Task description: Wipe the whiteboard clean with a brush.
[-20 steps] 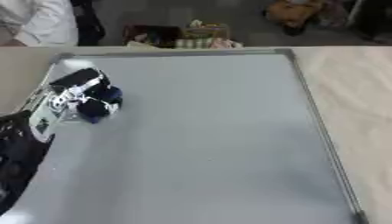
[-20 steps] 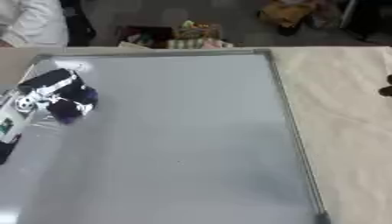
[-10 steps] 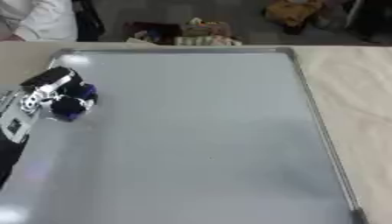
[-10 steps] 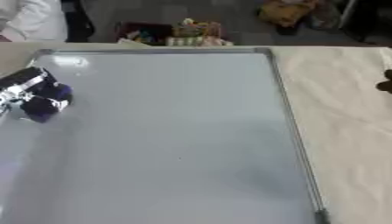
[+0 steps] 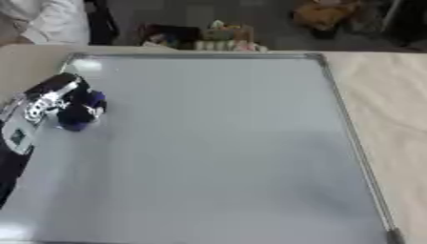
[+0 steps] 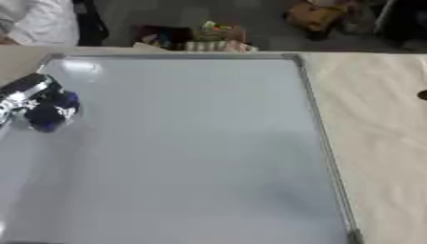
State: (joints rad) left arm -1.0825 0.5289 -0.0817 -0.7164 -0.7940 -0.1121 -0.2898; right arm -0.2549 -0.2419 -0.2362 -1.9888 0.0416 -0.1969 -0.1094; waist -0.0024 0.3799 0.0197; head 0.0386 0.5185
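Your left hand (image 5: pixel 56 102) has its fingers curled round the dark blue brush (image 5: pixel 79 116), which sits under them on the whiteboard (image 5: pixel 217 143) near its left edge.

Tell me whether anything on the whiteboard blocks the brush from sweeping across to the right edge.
Nothing visible does. The left hand holds the dark blue brush on the whiteboard near its left edge, and the grey surface from there to the right frame lies bare, with no object on it.

Both head-mounted eye views look steeply down, close, sharing whiteboard (image 5: pixel 217 143); right view offset rightward.
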